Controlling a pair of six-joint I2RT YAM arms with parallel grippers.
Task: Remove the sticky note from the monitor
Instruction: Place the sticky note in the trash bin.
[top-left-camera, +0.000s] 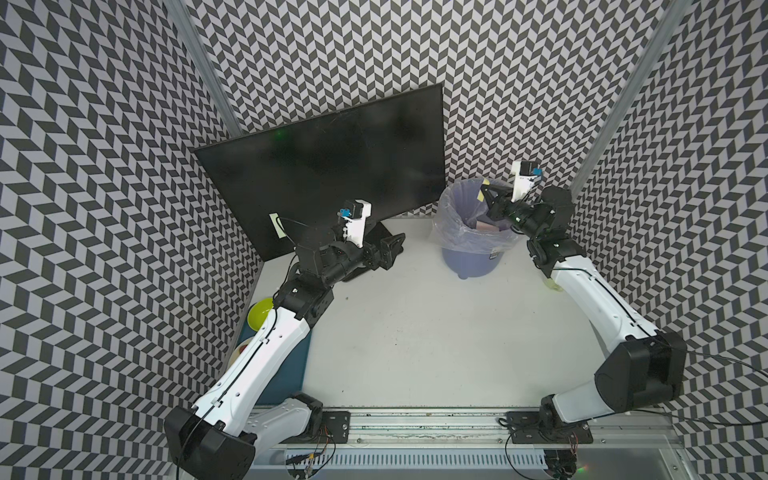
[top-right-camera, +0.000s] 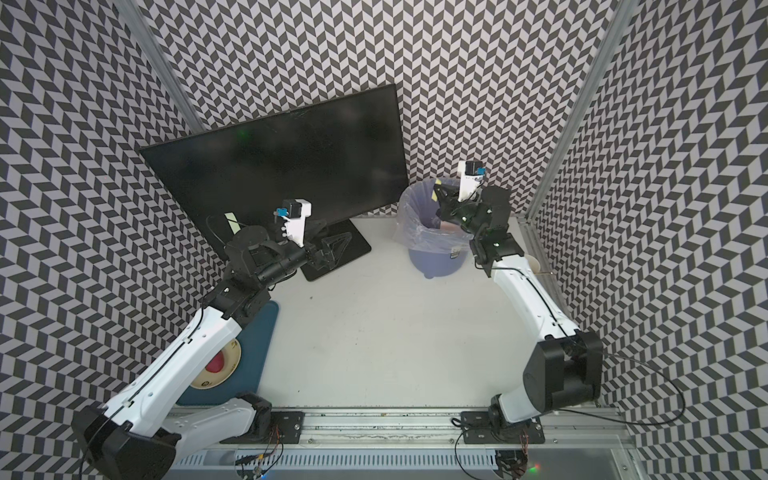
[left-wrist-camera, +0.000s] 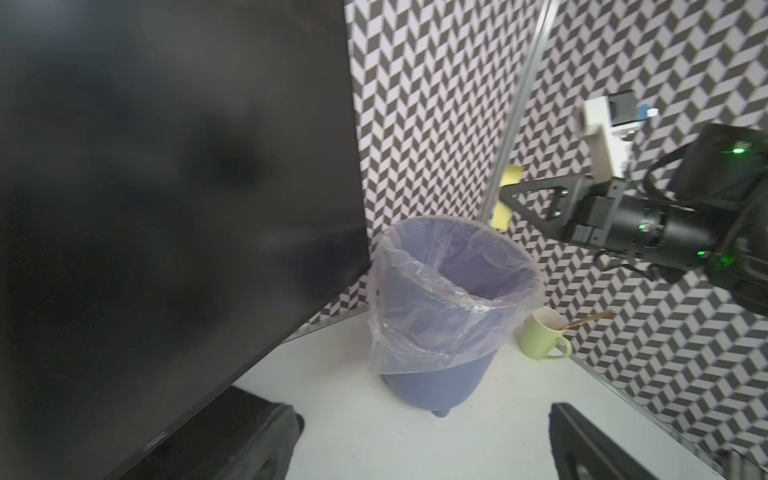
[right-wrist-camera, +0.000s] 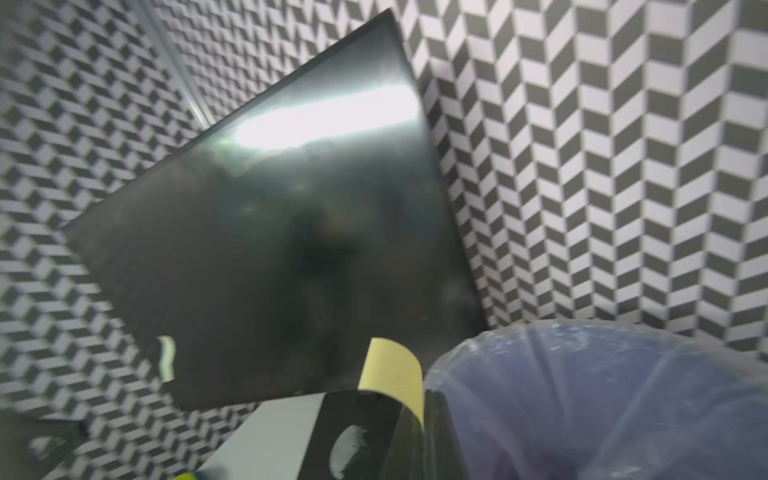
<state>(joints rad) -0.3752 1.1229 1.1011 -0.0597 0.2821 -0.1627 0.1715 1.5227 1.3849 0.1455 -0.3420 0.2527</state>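
The right gripper (left-wrist-camera: 503, 197) is shut on a yellow sticky note (left-wrist-camera: 511, 175), pinching it near the middle so that paper shows on either side of the black fingertips; in the right wrist view the free end curls over. Gripper and note hang above the rim of a blue wastebasket (top-left-camera: 469, 264) lined with a clear plastic bag, over the side of the opening nearest the monitor and not down inside the liner. The wastebasket stands on the white table (top-left-camera: 415, 332) just beside the right edge of the monitor (top-left-camera: 324, 166), and something pale pinkish lies in its bottom. To the right of the wastebasket, against the patterned wall, sits a light green mug (left-wrist-camera: 540, 336) with a brown wooden stick leaning out of it. The left gripper (top-left-camera: 392, 247) has its jaws spread wide with nothing between them, hovering in front of the monitor's bottom edge, above its flat black base (top-right-camera: 353, 249). The monitor itself stands angled in the back left corner, its screen dark. A second sticky note (top-left-camera: 276, 224) is stuck to the lower left part of the screen, close to the left arm's wrist and well apart from the left gripper's fingers. Beneath the left arm, at the table's left edge, lie a dark blue mat (top-right-camera: 253, 353) and a yellow-green bowl (top-left-camera: 259, 313).
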